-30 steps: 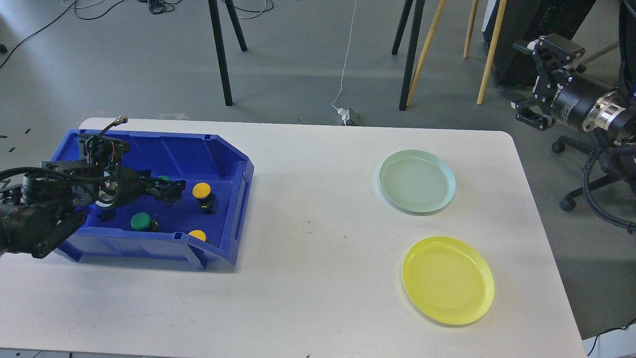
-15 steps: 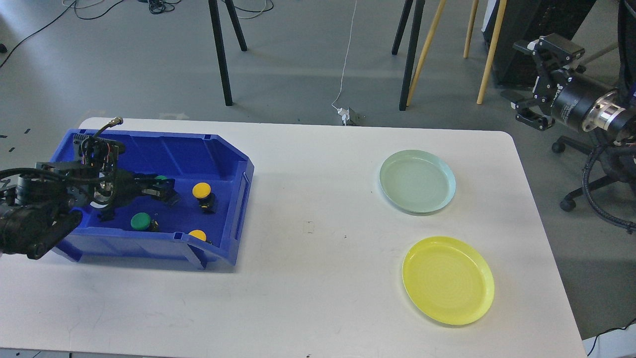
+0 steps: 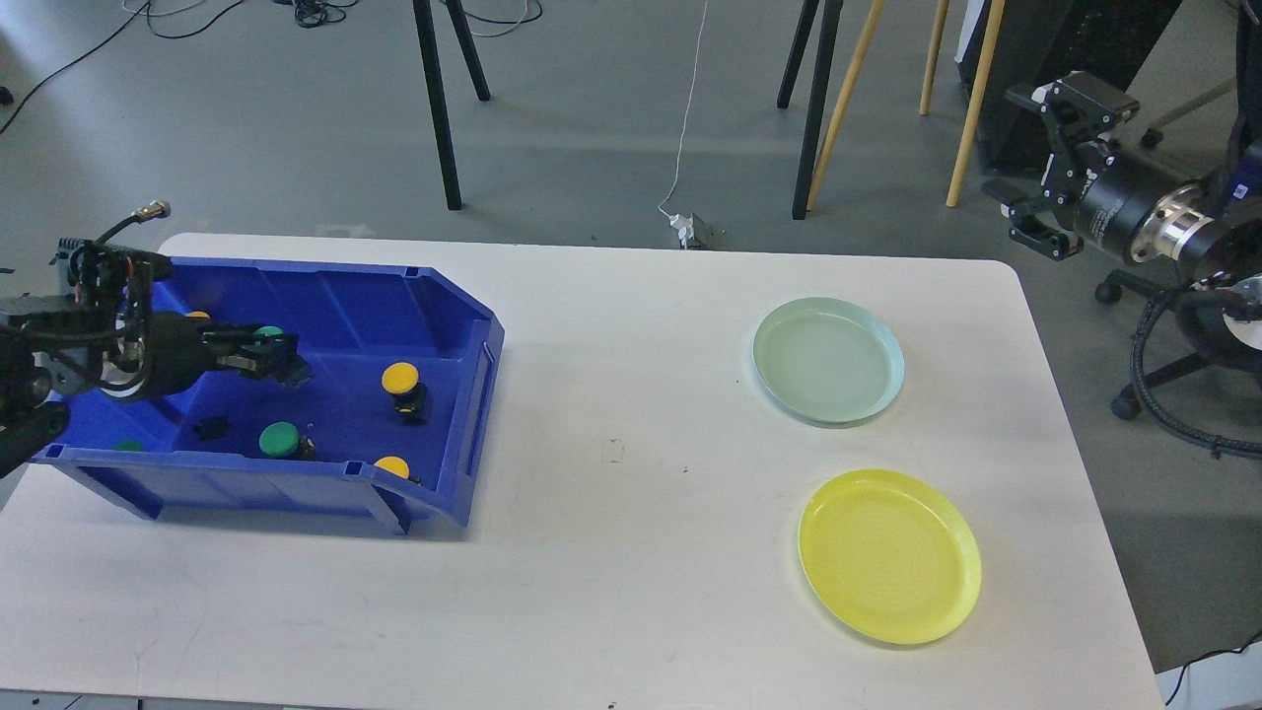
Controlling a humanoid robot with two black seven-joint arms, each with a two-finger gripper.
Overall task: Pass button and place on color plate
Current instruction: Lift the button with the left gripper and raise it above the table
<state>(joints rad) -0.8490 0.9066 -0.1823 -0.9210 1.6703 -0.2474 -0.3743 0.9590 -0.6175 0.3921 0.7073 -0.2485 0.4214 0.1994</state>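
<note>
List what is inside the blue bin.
Inside the blue bin: yellow buttons, a green button, and the left claw with a green cap at it. The arm hides the left end.

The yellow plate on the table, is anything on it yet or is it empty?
Empty. The yellow plate shows only its bare surface; the yellow buttons are in the blue bin.

The left gripper is drawn back leftward inside the blue bin, away from the yellow button it was beside earlier, and a green button is carried along at its fingers. More of the bin floor is uncovered. The right gripper is shifted slightly left beyond the table edge.
</note>
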